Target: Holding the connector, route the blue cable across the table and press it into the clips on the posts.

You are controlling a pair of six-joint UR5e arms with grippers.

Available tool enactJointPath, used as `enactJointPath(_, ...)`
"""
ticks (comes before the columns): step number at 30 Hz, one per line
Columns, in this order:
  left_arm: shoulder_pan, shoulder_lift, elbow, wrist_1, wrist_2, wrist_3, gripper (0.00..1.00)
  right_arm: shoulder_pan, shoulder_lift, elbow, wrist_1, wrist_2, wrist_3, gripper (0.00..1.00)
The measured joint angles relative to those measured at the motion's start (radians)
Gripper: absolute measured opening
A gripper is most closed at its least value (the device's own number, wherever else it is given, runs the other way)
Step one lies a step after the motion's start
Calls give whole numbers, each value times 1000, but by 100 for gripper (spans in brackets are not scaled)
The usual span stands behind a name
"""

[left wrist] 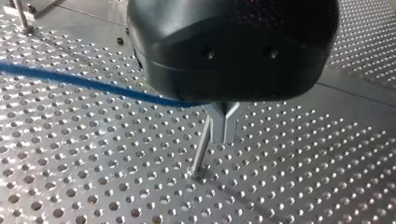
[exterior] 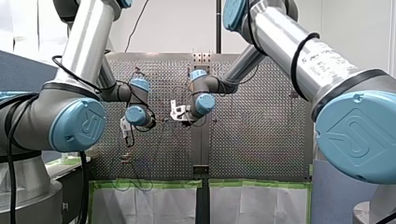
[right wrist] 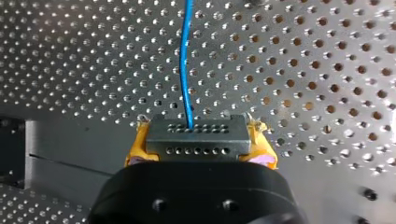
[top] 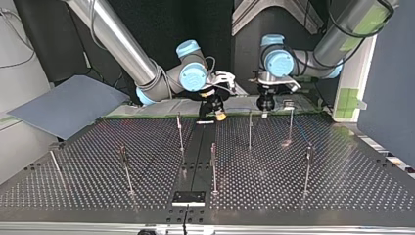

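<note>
Clearly, the blue cable (right wrist: 187, 60) is a thin, bright strand. It leaves the face of a dark grey connector (right wrist: 196, 142), a flat block with two rows of small holes, and runs straight ahead of my right gripper (right wrist: 198, 135) over the perforated tabletop (right wrist: 327, 70). The yellow-padded fingers (right wrist: 137, 149) are clamped on the connector's two ends.

In the left wrist view the cable crosses low over the holes and vanishes under my left gripper (left wrist: 223, 133), just above a thin metal post (left wrist: 200, 156). Whether that gripper clasps the cable I cannot tell.

In the top view both arms bend down at the upper middle of the frame, with the grippers pointing at the tabletop's edge nearest the arms. My right gripper is left of my left gripper there.
</note>
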Motion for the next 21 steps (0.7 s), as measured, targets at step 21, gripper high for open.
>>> enactJointPath(21,45,-92,128,-23,51,7,0,-66,4,-1,-22,-21,14,0)
